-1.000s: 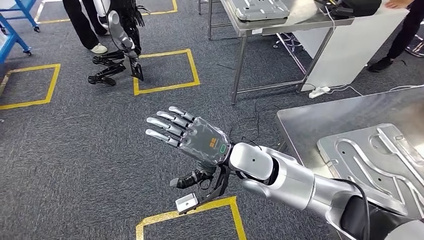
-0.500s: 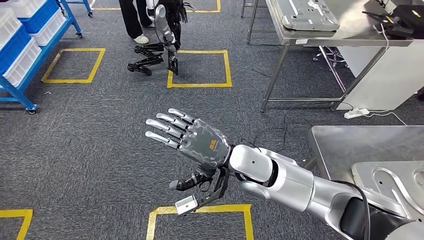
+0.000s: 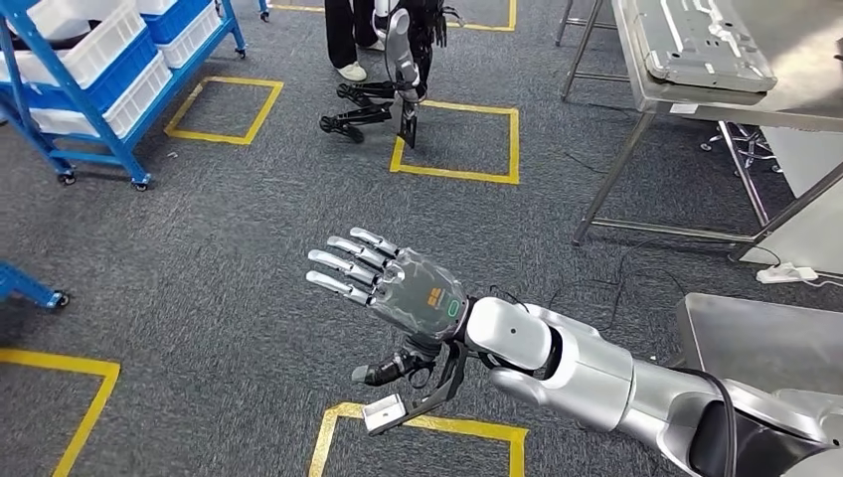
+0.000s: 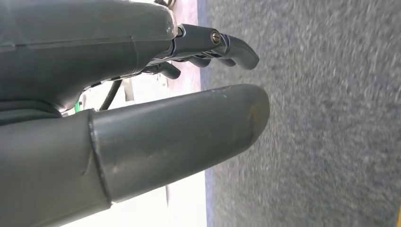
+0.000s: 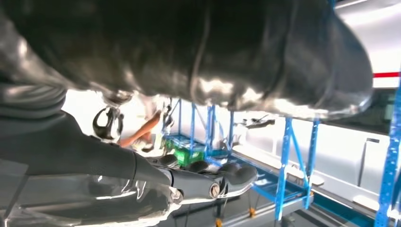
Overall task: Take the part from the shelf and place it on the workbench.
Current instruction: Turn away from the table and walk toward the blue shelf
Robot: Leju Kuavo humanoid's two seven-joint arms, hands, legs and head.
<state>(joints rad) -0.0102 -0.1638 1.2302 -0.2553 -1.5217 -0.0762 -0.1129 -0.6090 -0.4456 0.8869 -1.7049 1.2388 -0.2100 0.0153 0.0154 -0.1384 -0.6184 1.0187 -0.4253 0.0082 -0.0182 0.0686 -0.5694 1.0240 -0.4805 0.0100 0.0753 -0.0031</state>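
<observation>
Your right robot hand (image 3: 398,288) hangs over the carpet with fingers spread, holding nothing. Your left robot hand (image 4: 142,94) is empty too, fingers apart. A metal part (image 3: 701,40) lies on the far bench (image 3: 795,99); the blue shelf (image 3: 109,79) stands at the left.

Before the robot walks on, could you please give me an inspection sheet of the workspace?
Surface: grey carpet floor with yellow tape squares; steel workbench at far right.
Job's things: blue shelf holds white bins, contents cannot be told; a pressed metal panel lies on the workbench.
Clutter: nothing seen.
Hands: right hand empty, fingers spread; left hand empty, fingers apart.
Cables: black leads and a power strip on the floor.
Surroundings: a person's legs beside another robot arm.
</observation>
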